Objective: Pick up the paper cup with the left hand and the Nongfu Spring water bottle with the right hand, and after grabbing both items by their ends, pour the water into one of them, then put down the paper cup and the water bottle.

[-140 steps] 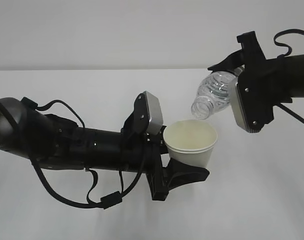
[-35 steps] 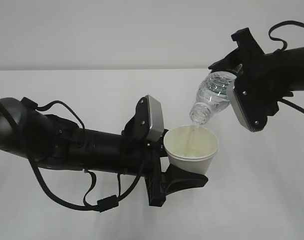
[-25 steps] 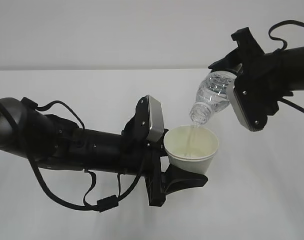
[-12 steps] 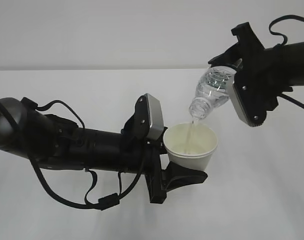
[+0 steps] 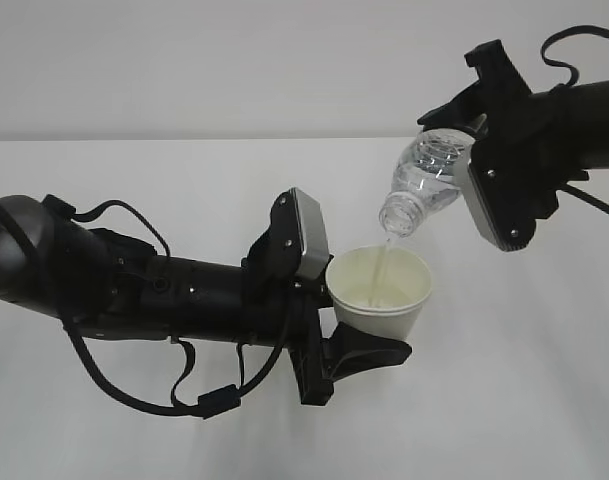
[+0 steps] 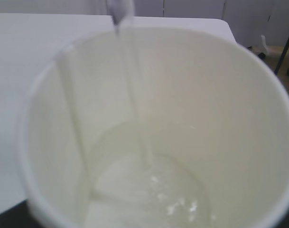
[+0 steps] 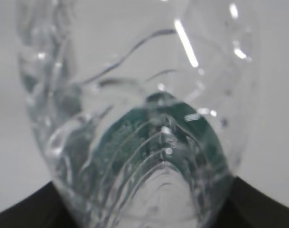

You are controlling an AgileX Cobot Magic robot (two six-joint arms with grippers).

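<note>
Exterior view: above a white table (image 5: 544,380), the paper cup (image 5: 379,292) is gripped upright by the left hand (image 5: 319,300); the Nongfu Spring water bottle (image 5: 422,182) is clamped, tilted mouth-down, by the right hand (image 5: 489,165). Left wrist view: water (image 6: 149,190) is seen pooled in the cup. Right wrist view: the ribbed bottle fills the frame.

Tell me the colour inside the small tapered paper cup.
Pale cream inside the paper cup, clearest in the left wrist view.

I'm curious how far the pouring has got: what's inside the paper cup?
A shallow pool of clear water lies at the bottom of the paper cup, with a thin stream falling in from the bottle. The near wall hides part of the bottom.
</note>
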